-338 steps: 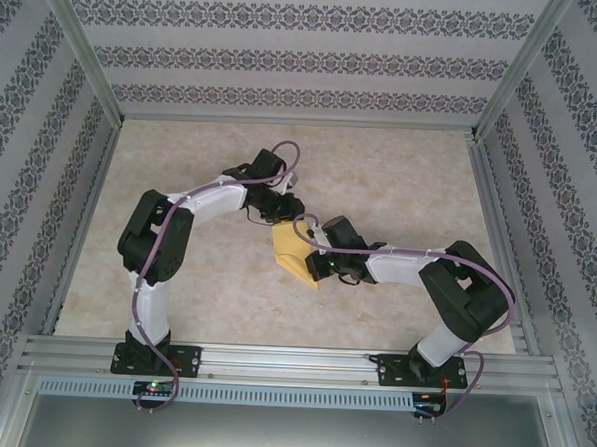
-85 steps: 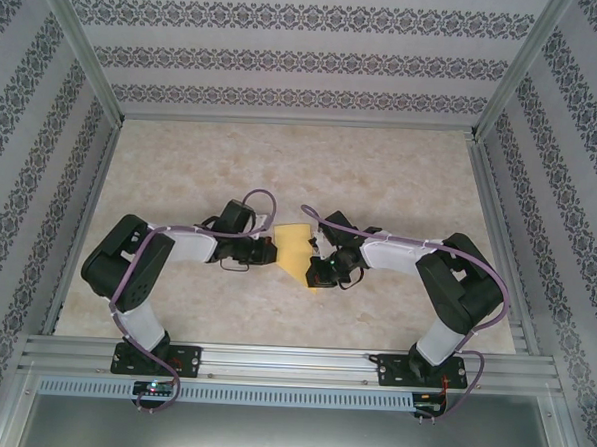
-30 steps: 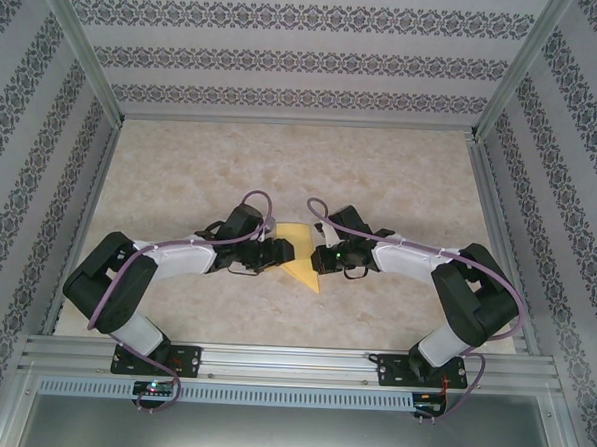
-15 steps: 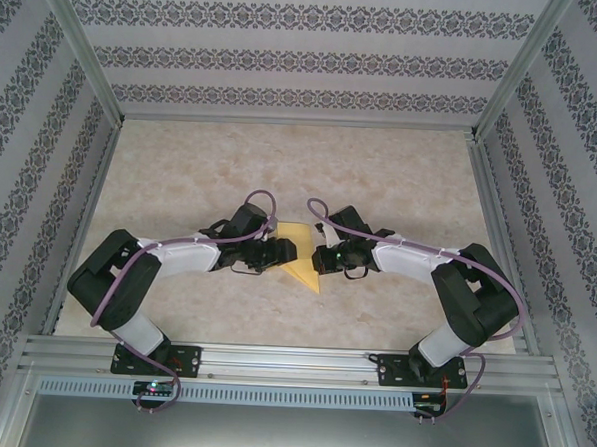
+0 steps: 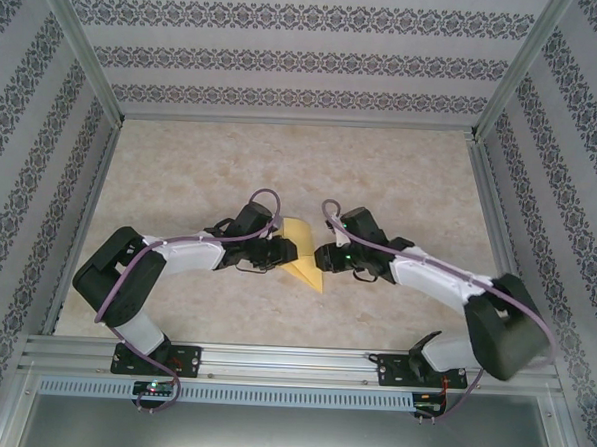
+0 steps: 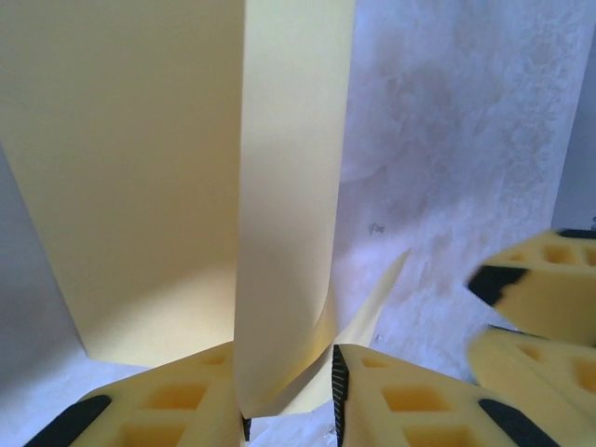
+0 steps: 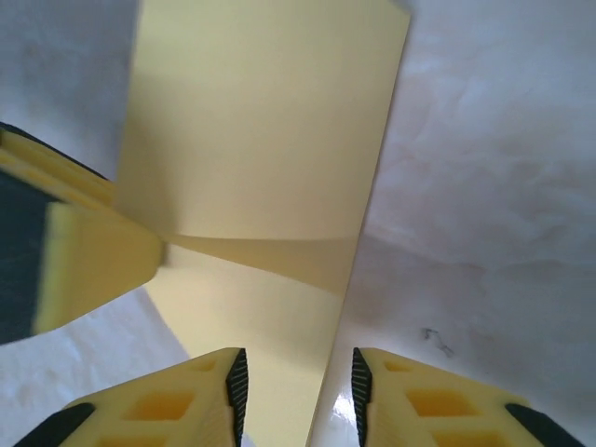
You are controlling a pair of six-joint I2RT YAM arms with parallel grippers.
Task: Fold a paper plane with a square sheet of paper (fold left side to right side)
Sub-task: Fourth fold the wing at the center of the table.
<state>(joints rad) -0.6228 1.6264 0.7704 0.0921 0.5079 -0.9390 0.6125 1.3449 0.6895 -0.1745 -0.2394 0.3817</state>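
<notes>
Beige marbled table [image 5: 181,167], enclosed by patterned walls and an aluminium frame. One sheet of thin yellow paper [image 5: 301,264], partly folded, lies about mid-width of the table. It is nearer the near edge than the far edge, with one pointed corner towards the near edge. Two black-and-white arms meet over it, one gripper each. Left gripper [image 6: 289,372]: at the sheet's left side, jaws narrowly apart, a raised curling flap of the sheet standing between them; whether the pads press it cannot be told. Right gripper [image 7: 298,372]: at the sheet's right side, jaws parted with a clear gap, the sheet's straight edge running between them, not clamped.
</notes>
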